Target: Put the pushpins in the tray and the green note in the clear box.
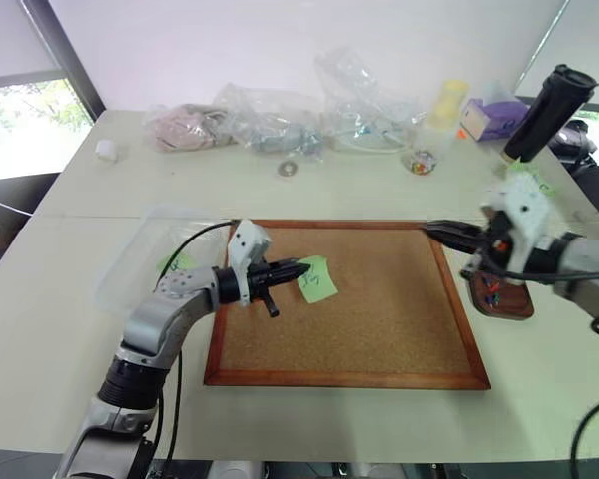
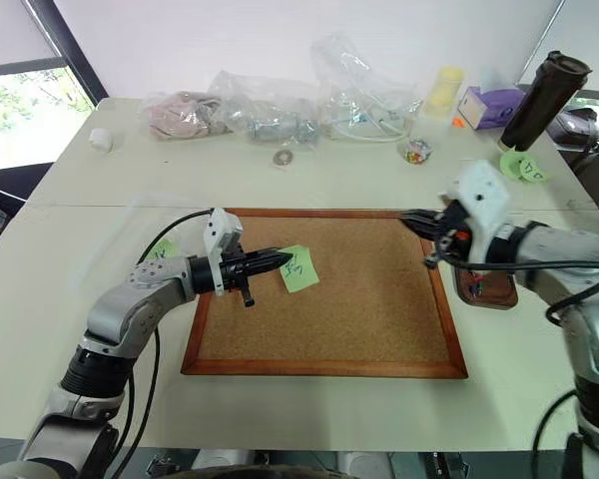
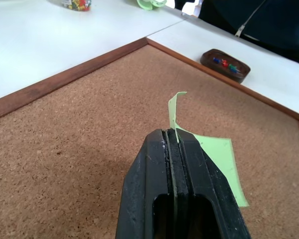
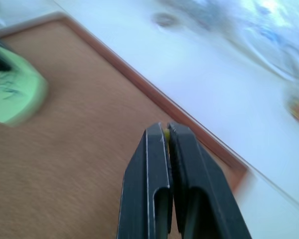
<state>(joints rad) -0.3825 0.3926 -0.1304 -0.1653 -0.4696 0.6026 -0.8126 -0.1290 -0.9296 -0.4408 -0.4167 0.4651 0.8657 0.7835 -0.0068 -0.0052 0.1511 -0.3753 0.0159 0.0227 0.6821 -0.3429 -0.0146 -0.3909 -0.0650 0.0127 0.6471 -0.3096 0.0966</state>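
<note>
My left gripper [image 1: 301, 267] hovers over the left part of the cork board [image 1: 379, 329], shut on the edge of the green note [image 1: 319, 281]. In the left wrist view the green note [image 3: 217, 159] curls up from between the closed fingers [image 3: 154, 149]. My right gripper [image 1: 429, 228] hangs over the board's far right corner, shut, with a tiny yellow pushpin [image 4: 165, 130] pinched at its tips. Just right of the board lies the tray [image 1: 504, 311], dark reddish-brown, with pushpins [image 3: 224, 62] in it. The clear box [image 1: 140, 249] lies left of the board.
Another green note [image 1: 177, 264] lies inside the clear box. Along the table's far side are wrinkly plastic bags [image 1: 270, 120], a jar of coloured pins [image 1: 420, 160], a yellow cup [image 1: 447, 105], a purple box [image 1: 491, 118] and a dark bottle [image 1: 549, 112]. A round green paper [image 2: 522, 165] lies at the right edge.
</note>
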